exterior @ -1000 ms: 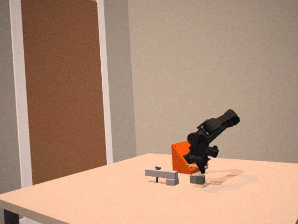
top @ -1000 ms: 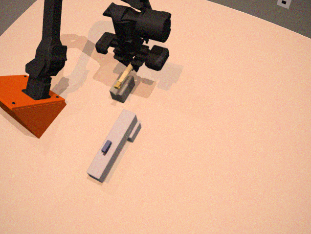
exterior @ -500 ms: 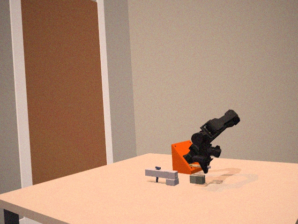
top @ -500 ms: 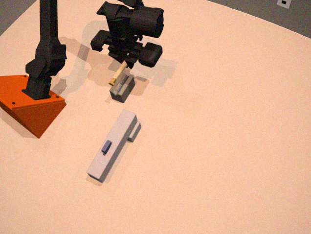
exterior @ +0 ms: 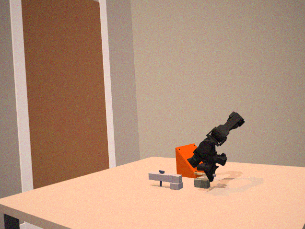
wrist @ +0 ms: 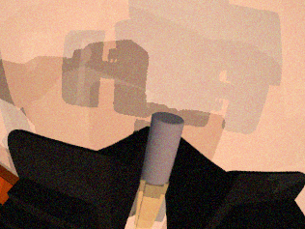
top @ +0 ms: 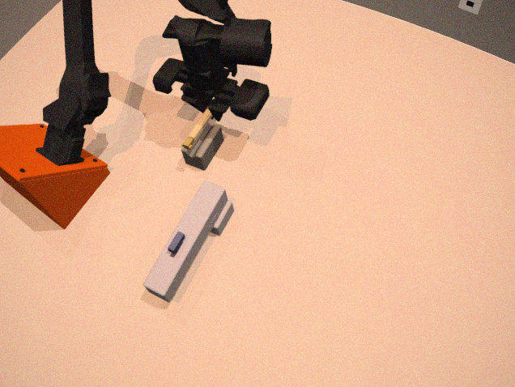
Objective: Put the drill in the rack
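My gripper [top: 214, 112] [exterior: 211, 179] [wrist: 157, 134] is shut on the drill, gripping it near its grey cylindrical end. The drill [top: 200, 128] [exterior: 199, 173] [wrist: 164, 149] has a yellow flat-sided part that reaches out from the fingers, roughly level. It is over the rack, with a small gap beneath it in the exterior view. The rack [top: 213, 149] [exterior: 202, 183] is a small dark grey grooved block on the table. The blue key [top: 176, 242] [exterior: 161, 171] stands on top of the long pale grey housing [top: 195, 228] [exterior: 163, 177], which is clear of the drill.
A smaller grey block [top: 223, 218] [exterior: 176, 186] sits at the housing's end nearer the rack. The orange wedge-shaped arm base [top: 62, 191] [exterior: 183, 162] stands to the left of the rack in the top view.
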Available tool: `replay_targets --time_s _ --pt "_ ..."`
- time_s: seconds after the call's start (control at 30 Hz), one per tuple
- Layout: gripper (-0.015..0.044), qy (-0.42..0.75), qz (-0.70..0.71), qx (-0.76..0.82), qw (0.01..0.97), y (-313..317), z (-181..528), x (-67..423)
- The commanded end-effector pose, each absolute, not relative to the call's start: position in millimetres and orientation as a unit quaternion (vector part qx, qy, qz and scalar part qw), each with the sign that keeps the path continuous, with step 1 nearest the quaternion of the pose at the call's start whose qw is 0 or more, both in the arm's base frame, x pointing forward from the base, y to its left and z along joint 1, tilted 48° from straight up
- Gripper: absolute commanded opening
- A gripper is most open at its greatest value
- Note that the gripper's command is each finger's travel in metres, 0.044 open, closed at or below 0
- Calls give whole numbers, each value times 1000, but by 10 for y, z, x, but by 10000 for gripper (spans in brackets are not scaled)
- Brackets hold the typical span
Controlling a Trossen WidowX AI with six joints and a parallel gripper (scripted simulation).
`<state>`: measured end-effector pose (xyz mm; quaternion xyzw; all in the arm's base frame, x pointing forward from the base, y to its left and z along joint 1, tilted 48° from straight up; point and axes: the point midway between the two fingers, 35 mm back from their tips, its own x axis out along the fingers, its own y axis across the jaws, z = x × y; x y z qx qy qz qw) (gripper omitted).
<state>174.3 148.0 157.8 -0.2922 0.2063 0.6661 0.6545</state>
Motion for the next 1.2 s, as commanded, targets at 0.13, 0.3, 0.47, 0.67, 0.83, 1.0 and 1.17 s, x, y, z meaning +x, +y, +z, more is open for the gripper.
replay_targets --time_s 0.13,0.3,0.47,0.67,0.83,1.0,1.17 --pt "0 209 665 -293 655 1549 1512 1747" --pt "0 209 665 -293 655 1597 1473 1748" --pt "0 209 665 -292 655 1642 1432 1749" --pt "0 209 665 -292 655 1690 1379 1753" --pt "0 209 665 -292 655 1699 1353 1753" --pt "0 209 665 -292 655 1698 1346 1752" --pt "0 209 665 -292 655 1697 1341 1751"
